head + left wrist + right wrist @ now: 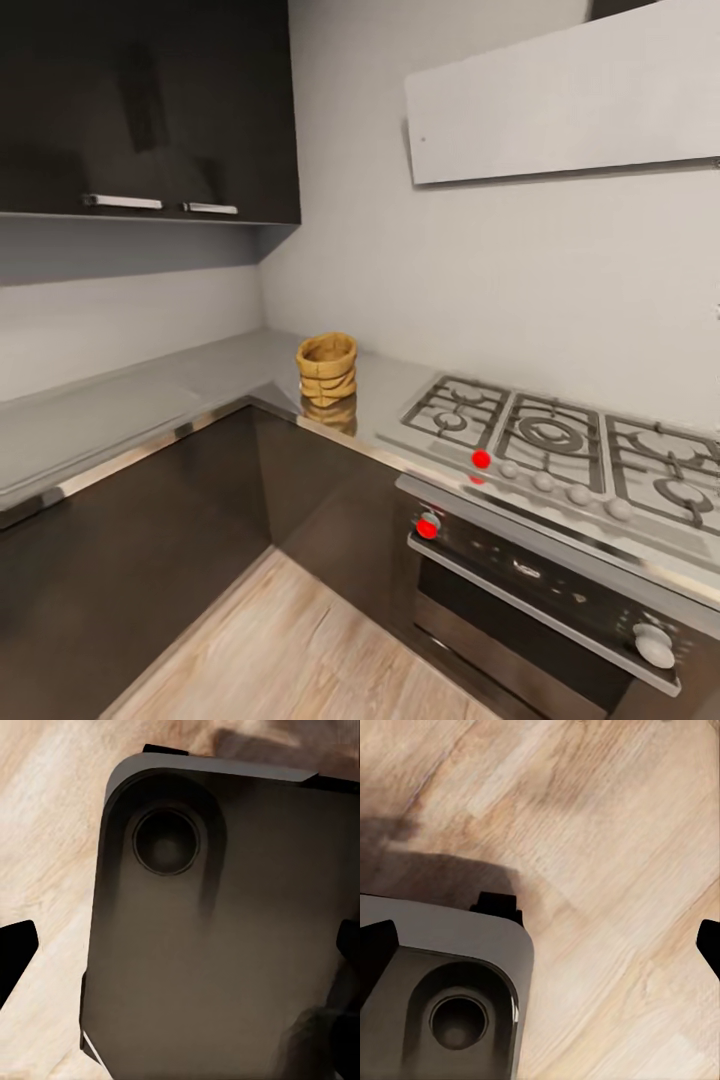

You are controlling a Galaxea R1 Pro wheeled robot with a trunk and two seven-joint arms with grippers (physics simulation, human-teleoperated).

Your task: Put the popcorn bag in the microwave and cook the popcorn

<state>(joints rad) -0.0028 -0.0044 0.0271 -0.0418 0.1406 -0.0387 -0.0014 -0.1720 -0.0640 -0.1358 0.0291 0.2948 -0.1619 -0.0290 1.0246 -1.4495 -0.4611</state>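
While the popcorn bag (326,368) is standing upright on the grey worktop (150,400), near the corner and left of the hob (560,440), both claws are hanging released and empty over the wooden floor (607,832); the base should be closing in squarely before any reach.

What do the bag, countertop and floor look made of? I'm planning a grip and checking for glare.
Bag: tan woven burlap-like cloth, matte, with creased sides and a rolled rim. Countertop: grey, glossy, maybe polished steel or laminate; it mirrors the bag. Floor: pale wood planks, grain visible, low sheen.
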